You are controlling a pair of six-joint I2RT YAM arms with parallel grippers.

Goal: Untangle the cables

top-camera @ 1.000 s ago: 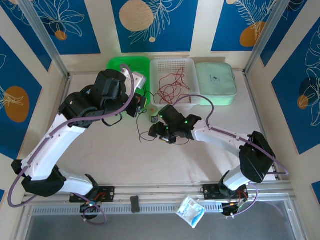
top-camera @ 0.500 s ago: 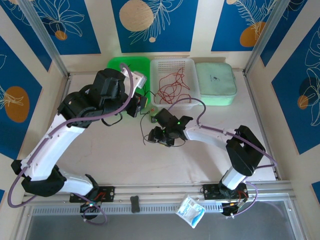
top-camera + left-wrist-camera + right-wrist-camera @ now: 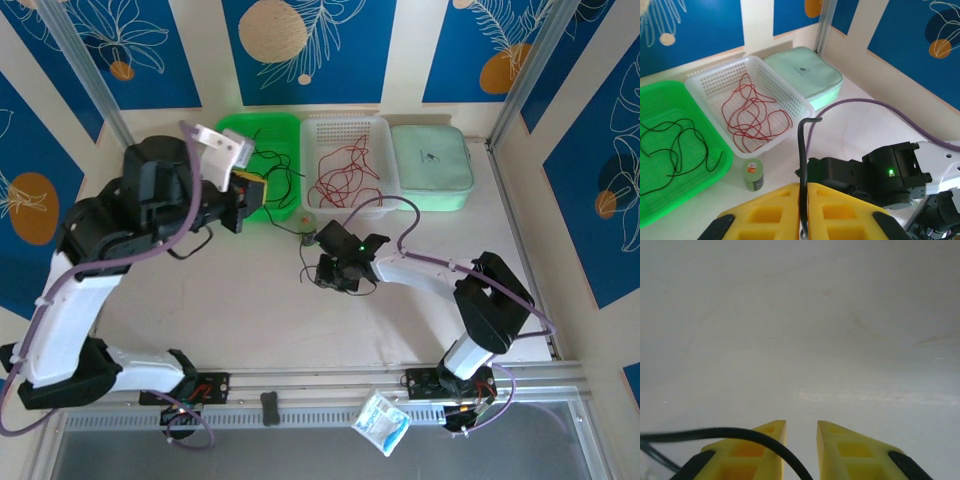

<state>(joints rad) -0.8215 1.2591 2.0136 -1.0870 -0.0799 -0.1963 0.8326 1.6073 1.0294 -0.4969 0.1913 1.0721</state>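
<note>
Left gripper (image 3: 803, 187): fingers together, clamped on black cable (image 3: 801, 150) rising between them | right gripper (image 3: 801, 426): low over table (image 3: 800, 315), narrow gap; black cable crosses its left finger, pinched or not, cannot tell | red cables (image 3: 752, 117) in white basket (image 3: 720, 75), far centre; black cables (image 3: 675, 147) in green tray (image 3: 670, 100), far left

Mostly plastic here, not much shine

Worktop (image 3: 250, 310) is smooth matt off-white with faint scuffs. Green tray (image 3: 670, 100) is glossy plastic, and the white basket (image 3: 710, 82) is perforated plastic. Mint case (image 3: 802, 75) looks soft and matt. Red cables (image 3: 755, 115) and black cable (image 3: 801, 155) have thin, slightly shiny sheaths. The jaws are matt yellow plastic, and the purple hose (image 3: 860, 101) is smooth.
</note>
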